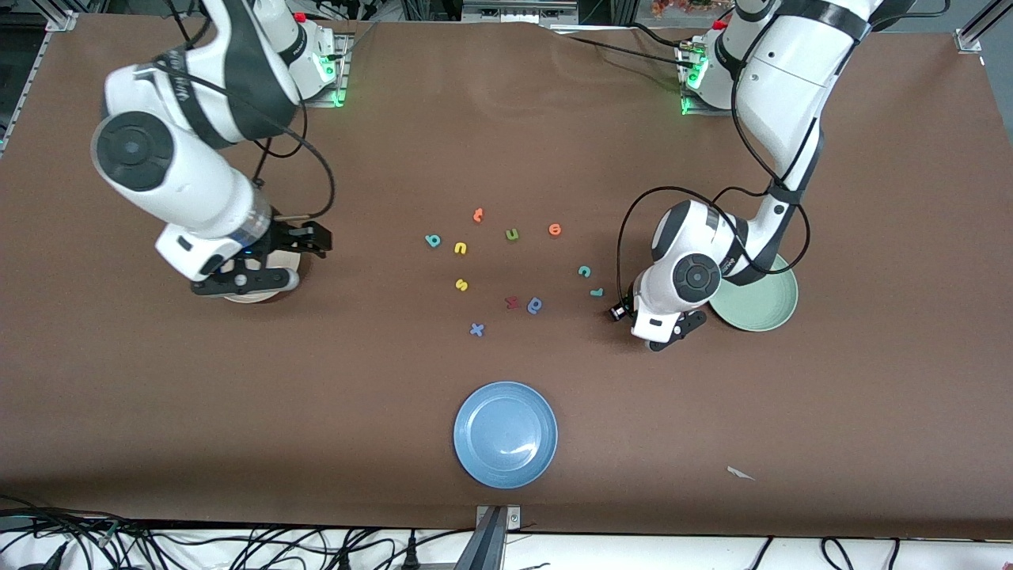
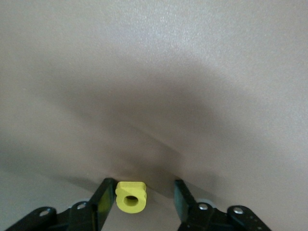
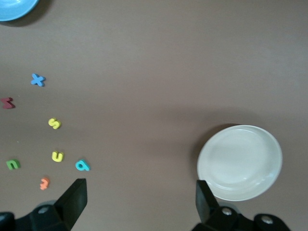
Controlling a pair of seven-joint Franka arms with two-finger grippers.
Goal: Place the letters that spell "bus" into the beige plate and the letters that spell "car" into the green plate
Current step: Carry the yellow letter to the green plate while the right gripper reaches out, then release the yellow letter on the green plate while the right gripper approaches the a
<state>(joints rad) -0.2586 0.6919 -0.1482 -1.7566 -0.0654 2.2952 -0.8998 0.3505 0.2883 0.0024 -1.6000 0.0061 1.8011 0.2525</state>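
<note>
Front view: right claw [image 1: 277, 257] spread, over beige plate [image 1: 253, 297]. Left claw [image 1: 665, 332] low at bench [image 1: 316, 412], beside green plate [image 1: 772, 305]. "b" [image 1: 432, 240], "u" [image 1: 460, 248], "s" [image 1: 461, 285] at frame centre; "c" [image 1: 584, 271], "r" [image 1: 597, 292] nearer green plate.
Left wrist view: claw spread around yellow "a" [image 2: 131, 196], not pinching.
Right wrist view: plate bare.

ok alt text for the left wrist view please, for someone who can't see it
A small yellow foam letter sits between the two black fingers of the left gripper, touching one finger with a gap to the other. The plain brown table fills the rest of the view, with the gripper's soft shadow across it.
</note>
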